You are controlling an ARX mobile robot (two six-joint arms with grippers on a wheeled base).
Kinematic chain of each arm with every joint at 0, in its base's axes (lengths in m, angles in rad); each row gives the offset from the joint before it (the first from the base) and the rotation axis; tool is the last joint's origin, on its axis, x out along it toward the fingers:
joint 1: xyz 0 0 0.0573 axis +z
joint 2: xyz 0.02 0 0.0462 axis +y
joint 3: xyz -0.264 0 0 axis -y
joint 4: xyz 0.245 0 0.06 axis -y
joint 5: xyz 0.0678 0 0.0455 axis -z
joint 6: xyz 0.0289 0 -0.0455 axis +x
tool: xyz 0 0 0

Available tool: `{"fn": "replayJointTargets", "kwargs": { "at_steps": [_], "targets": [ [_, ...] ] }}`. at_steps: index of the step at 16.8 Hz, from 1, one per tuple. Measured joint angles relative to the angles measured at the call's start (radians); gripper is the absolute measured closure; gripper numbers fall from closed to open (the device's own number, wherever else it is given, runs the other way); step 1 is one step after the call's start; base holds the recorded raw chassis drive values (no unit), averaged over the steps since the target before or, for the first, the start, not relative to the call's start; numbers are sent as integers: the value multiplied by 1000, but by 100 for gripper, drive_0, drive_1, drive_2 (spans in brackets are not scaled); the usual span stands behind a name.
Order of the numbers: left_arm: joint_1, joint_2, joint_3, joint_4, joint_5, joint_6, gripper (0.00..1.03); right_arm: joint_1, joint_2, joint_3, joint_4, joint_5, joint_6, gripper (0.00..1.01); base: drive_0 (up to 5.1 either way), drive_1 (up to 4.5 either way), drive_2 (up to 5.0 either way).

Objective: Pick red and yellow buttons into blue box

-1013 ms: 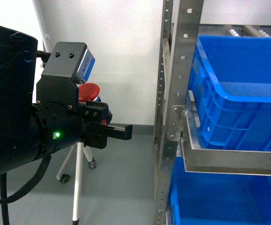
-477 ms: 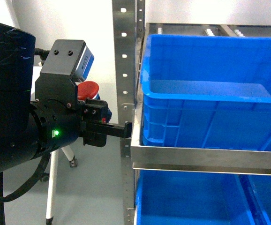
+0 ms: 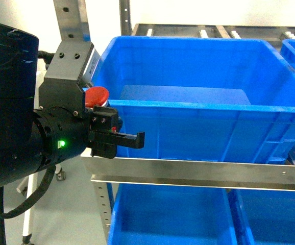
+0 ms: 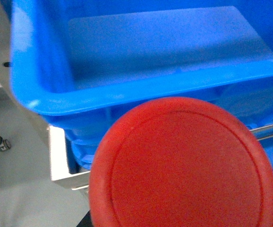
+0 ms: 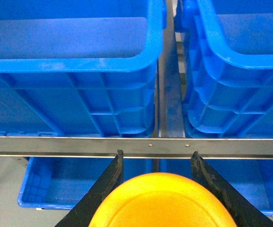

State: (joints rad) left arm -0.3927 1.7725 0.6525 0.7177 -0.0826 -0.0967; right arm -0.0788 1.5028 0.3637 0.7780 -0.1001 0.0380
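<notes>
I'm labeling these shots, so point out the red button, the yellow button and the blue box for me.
red button [image 4: 183, 165], left wrist view, cap centre.
yellow button [image 5: 162, 201], right wrist view, cap top.
blue box [image 3: 188, 107], head view, front rim.

A: Where is the box [image 3: 198, 115]?
B: On the upper shelf of the rack [image 3: 188, 172], right of the left gripper [image 3: 118, 137]. More boxes sit on the shelf below, and another just to its right.
A: And the buttons?
B: One button [image 3: 97, 95] sits in the left gripper, before the box's near left corner, outside its wall. The other button [image 5: 162, 201] sits between the right gripper [image 5: 156, 163] fingers, before the rack's rail, facing the gap between two boxes.
</notes>
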Motion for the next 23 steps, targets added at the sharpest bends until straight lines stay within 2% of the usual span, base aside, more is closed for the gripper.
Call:
{"fn": "replayJointTargets", "kwargs": {
  "at_steps": [14, 23],
  "targets": [
    [0, 0, 0, -5, 0, 0, 78, 0, 0, 0, 1, 0, 0, 63, 495, -242, -242],
    [0, 0, 0, -6, 0, 0, 78, 0, 0, 0, 1, -2, 0, 63, 492, -335, -134]
  ]
}}
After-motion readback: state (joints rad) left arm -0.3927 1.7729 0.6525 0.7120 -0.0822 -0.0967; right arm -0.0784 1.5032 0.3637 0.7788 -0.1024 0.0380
